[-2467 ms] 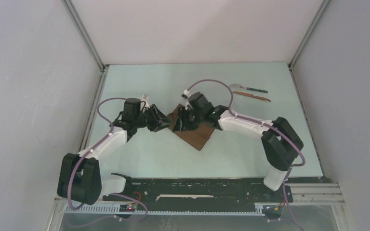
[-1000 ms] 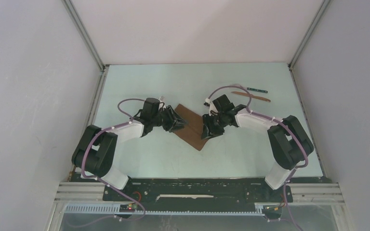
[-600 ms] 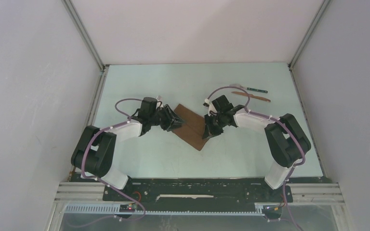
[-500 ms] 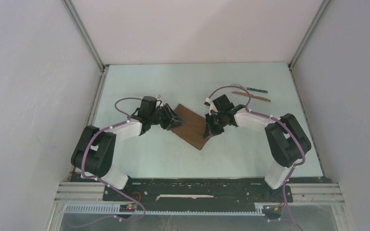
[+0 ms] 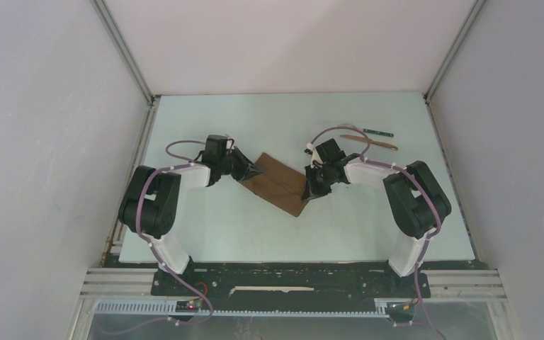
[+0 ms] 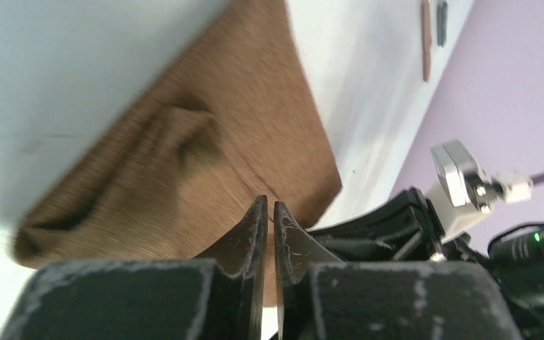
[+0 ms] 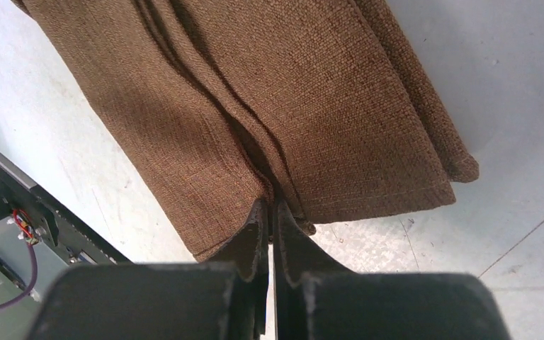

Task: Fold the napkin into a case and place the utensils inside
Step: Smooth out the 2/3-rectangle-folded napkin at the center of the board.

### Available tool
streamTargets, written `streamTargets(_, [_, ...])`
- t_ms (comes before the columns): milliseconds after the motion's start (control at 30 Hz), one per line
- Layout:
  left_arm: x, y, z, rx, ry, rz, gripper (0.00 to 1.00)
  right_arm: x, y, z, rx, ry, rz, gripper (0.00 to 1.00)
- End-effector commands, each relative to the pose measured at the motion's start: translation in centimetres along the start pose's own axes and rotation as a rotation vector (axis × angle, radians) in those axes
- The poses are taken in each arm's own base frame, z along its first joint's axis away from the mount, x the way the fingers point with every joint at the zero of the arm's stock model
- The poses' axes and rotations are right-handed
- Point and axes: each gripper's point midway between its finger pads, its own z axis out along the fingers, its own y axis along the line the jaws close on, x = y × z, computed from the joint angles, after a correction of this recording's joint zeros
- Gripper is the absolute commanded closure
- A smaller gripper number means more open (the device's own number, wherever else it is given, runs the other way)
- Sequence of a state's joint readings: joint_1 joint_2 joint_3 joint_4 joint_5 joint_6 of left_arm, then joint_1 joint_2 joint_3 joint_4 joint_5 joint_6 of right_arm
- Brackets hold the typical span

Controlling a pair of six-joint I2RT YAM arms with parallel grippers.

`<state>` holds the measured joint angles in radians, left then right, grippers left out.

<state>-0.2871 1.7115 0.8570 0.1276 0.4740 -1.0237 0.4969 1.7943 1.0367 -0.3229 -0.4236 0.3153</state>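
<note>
The dark-brown napkin lies folded into a slanted oblong at mid-table. My left gripper is at its left corner, and in the left wrist view its jaws are pinched to a thin slit over the blurred cloth. My right gripper is at the napkin's right edge. In the right wrist view it is shut on a crease where the cloth's folds converge. The utensils lie at the far right: a teal-handled piece and a reddish-brown stick, also seen far off.
The enclosure's metal frame posts and grey walls bound the table on the left, right and back. The black base rail runs along the near edge. The right arm's elbow sits right of the napkin.
Both grippers have closed at the napkin's edges. The left arm moved slightly toward the back of the table. The right gripper shifted slightly right.
</note>
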Motion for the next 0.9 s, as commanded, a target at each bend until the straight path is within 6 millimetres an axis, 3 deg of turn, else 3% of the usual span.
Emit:
streamTargets(0, [-3.0,1.2,1.0,-0.026,-0.065,-0.034,0.90,-1.7,0.1,-0.1,-0.001,-0.044,-0.030,1.00])
streamTargets(233, [-3.8,4.2,3.7,-0.086,-0.008,-0.118,0.99,-0.6,-1.0,0.4,0.051,-0.018,-0.034,0.99])
streamTargets(367, [-4.7,5.3,4.0,-0.138,-0.023,-0.133,1.00,-1.3,-1.7,-0.5,0.141,-0.064,-0.058,0.88])
streamTargets(467, [-4.7,5.6,4.0,-0.143,-0.012,-0.137,1.00,-2.3,-1.2,-2.1,0.192,-0.110,-0.108,0.69])
streamTargets(600, [-4.4,5.4,3.8,-0.134,-0.003,-0.127,1.00,-3.9,2.0,-4.3,0.160,-0.155,-0.164,0.51])
streamTargets(667, [-4.4,5.1,3.6,-0.124,-0.001,-0.113,1.00,-4.4,4.4,-4.4,0.083,-0.173,-0.185,0.41])
streamTargets(867, [-4.5,5.2,3.7,-0.127,-0.004,-0.106,1.00,-4.6,13.3,-0.4,-0.442,-0.034,-0.155,0.37])
